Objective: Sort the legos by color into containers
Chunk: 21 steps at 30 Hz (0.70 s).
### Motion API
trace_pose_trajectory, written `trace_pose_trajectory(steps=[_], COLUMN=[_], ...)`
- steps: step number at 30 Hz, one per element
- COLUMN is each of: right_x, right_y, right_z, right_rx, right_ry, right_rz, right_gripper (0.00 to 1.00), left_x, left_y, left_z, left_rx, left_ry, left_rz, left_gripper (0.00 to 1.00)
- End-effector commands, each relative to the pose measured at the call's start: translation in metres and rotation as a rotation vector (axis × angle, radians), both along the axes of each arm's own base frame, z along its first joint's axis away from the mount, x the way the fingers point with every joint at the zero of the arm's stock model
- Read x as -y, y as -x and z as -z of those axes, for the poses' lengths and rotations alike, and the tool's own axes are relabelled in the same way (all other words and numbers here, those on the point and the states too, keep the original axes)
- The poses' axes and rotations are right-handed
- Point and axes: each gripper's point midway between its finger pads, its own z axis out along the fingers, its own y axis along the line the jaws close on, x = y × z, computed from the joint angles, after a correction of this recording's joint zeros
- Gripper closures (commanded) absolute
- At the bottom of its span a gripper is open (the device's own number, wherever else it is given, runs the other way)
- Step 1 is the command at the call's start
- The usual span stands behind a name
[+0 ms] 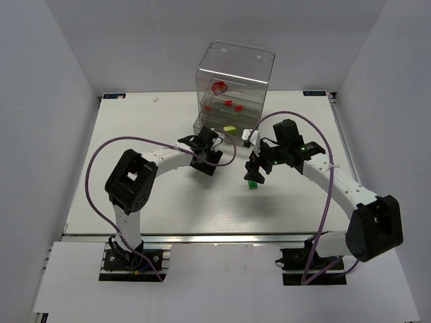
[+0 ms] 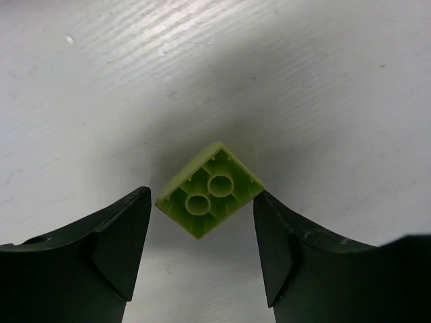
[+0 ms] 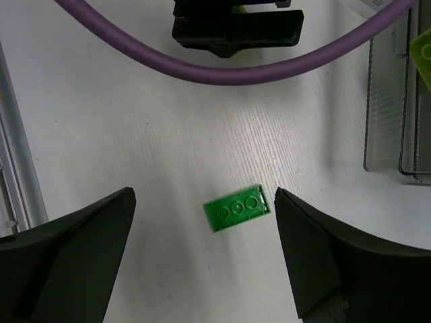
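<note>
A yellow-green lego lies hollow side up on the white table, between the spread fingers of my open left gripper. One of its corners is right at the right finger. A green lego also lies hollow side up, between the fingers of my open right gripper and nearer the right one. In the top view the left gripper and right gripper hang in front of the clear containers, and the green lego shows below the right gripper. Red legos sit on the upper shelves.
Another yellow-green lego lies in the lowest drawer of the containers. A purple cable arcs across the right wrist view, with the left arm's black wrist beyond it. A metal rail edges the table on that view's left.
</note>
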Motion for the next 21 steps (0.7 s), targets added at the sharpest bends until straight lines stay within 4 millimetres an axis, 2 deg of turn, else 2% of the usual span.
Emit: trace_pose_trajectory(steps=[1,4,9,13,16,17,18,21], right_x=[0.0,0.002,0.002,0.005,0.007,0.007,0.007,0.009], right_y=[-0.002,-0.003,-0.005,-0.007,-0.008,-0.008,-0.007,-0.008], right_z=[-0.009,-0.007,-0.008,-0.008,-0.006,-0.006,-0.007,-0.006], right_rx=[0.017,0.007,0.0,0.001,-0.001,-0.002,-0.002,-0.002], right_ry=[-0.036,-0.036,-0.042,-0.04,-0.036,-0.038,-0.038,-0.039], right_rz=[0.007,0.014,0.017,0.027,0.03,0.032,0.033,0.04], right_gripper=[0.11,0.11,0.11,0.11,0.11,0.11,0.11,0.12], left_x=[-0.009,-0.008,-0.004,0.002,0.007,0.007,0.007,0.011], left_y=[-0.028,-0.033,-0.033,-0.029,-0.024,-0.022,-0.019,-0.015], left_z=[-0.025,-0.029,-0.014,-0.011,-0.012,-0.013,-0.012,-0.028], left_rx=[0.157,0.185,0.144,0.124,0.104,0.099,0.089,0.097], left_ry=[-0.069,-0.068,-0.078,-0.048,-0.018,-0.007,0.001,0.059], left_rz=[-0.039,-0.039,-0.019,-0.002,0.009,0.002,-0.001,-0.029], left_gripper=[0.28,0.29,0.3,0.39,0.55,0.65,0.71,0.88])
